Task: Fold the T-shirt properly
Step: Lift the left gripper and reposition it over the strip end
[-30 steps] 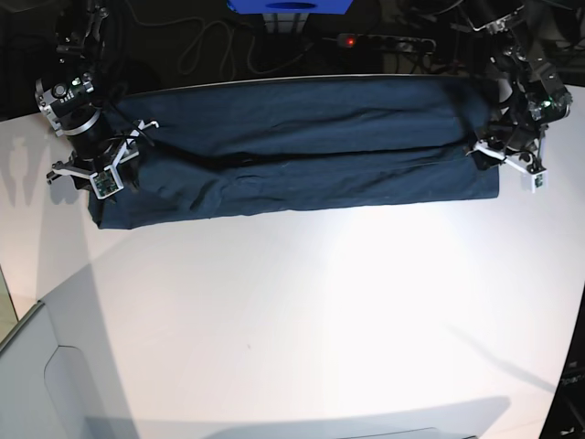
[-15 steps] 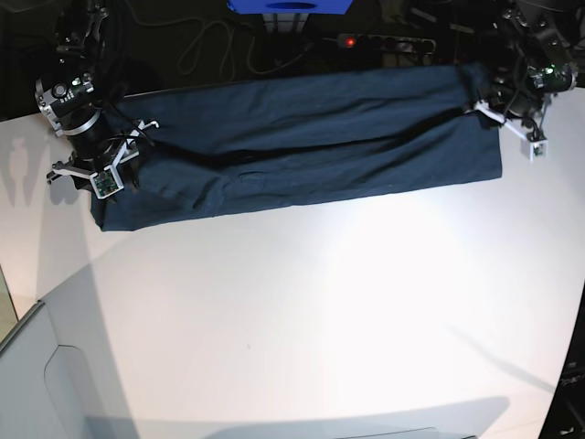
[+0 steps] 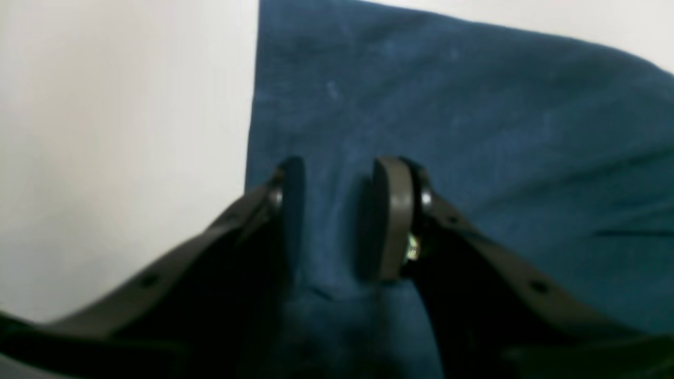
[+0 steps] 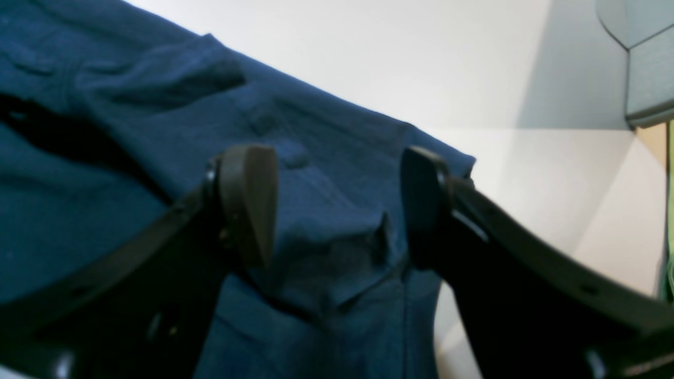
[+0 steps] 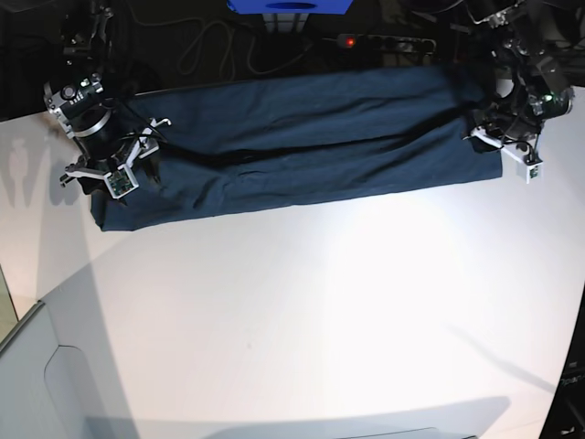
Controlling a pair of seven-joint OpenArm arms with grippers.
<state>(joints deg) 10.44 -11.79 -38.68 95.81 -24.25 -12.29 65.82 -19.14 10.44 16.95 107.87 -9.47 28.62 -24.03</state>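
The navy T-shirt (image 5: 302, 146) lies folded lengthwise as a long band across the far part of the white table (image 5: 320, 302). My left gripper (image 5: 501, 151) is at the band's right end. In the left wrist view the left gripper (image 3: 337, 210) has its jaws part open above the T-shirt (image 3: 474, 131), with nothing pinched between them. My right gripper (image 5: 123, 176) is at the band's left end. In the right wrist view the right gripper (image 4: 331, 200) has its jaws wide apart over a bunched bit of the T-shirt (image 4: 105, 221).
A grey bin corner (image 5: 37, 366) sits at the near left and also shows in the right wrist view (image 4: 647, 63). A power strip (image 5: 384, 41) and cables lie beyond the table's far edge. A blue object (image 5: 288, 5) is at the top.
The left gripper pulled the band's right end away to the far edge, then dropped back a little. The band now lies further back and straighter. The right gripper shifted slightly rightward.
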